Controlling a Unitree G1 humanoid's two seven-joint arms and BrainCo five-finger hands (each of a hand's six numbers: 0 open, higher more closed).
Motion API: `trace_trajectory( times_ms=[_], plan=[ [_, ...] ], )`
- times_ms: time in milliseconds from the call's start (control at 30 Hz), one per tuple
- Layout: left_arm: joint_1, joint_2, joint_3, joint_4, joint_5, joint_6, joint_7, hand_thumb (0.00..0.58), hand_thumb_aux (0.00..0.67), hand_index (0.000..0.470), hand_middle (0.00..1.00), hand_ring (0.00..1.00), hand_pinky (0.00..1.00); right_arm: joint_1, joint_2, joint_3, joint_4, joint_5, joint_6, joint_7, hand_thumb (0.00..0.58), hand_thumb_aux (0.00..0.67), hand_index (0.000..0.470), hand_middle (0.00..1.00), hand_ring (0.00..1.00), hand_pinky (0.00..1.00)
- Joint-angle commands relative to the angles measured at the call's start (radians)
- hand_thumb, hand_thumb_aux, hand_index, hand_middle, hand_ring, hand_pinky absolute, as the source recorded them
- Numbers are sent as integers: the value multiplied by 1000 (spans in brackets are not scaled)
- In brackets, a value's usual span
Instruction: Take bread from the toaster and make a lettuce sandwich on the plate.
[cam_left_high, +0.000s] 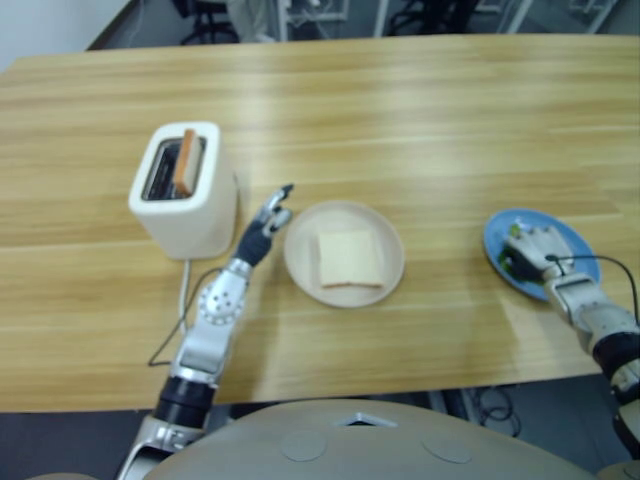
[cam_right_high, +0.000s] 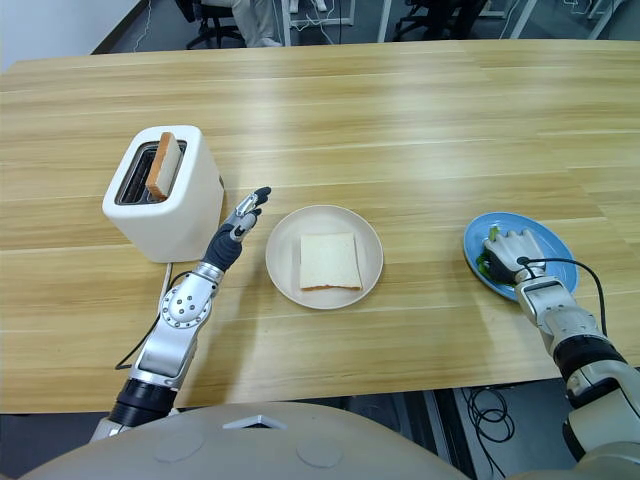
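Observation:
A white toaster (cam_right_high: 172, 215) stands at the left of the wooden table with one bread slice (cam_right_high: 165, 165) sticking up from a slot. To its right, a beige plate (cam_right_high: 372, 232) holds a flat bread slice (cam_right_high: 330, 261). My left hand (cam_right_high: 238, 226) hovers between toaster and plate, fingers stretched out and holding nothing. At the right, a blue plate (cam_right_high: 556, 256) carries green lettuce (cam_right_high: 486, 264). My right hand (cam_right_high: 512, 250) lies over that plate, fingers curled down onto the lettuce, most of which it hides.
The toaster's cable (cam_right_high: 168, 292) runs from its base toward the table's front edge, close under my left forearm. Broad bare wood (cam_right_high: 420, 130) stretches behind both plates. Chairs and desks stand beyond the far edge.

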Motion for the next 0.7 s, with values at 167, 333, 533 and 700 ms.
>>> trace_trajectory(
  times_ms=[167, 333, 533, 700],
  plan=[
    [7, 8, 1, 2, 11, 8, -1, 0, 0, 0, 0, 0, 0, 55, -54, -71, -106, 60, 7, -8, 580, 670, 460, 1000, 1000, 1000],
    [6, 7, 2, 6, 13, 6, 2, 0, 0, 0, 0, 0, 0, 117, -103, -151, -257, 99, 22, 2, 580, 670, 460, 1000, 1000, 1000],
    [7, 6, 3, 10, 16, 3, 8, 0, 0, 0, 0, 0, 0, 222, -135, -283, -565, 118, 77, 68, 580, 670, 460, 1000, 1000, 1000],
    [4, 4, 3, 17, 18, 0, 13, 0, 0, 0, 0, 0, 0, 229, -65, -287, -764, 89, 104, 166, 580, 670, 460, 1000, 1000, 1000]
  ],
)
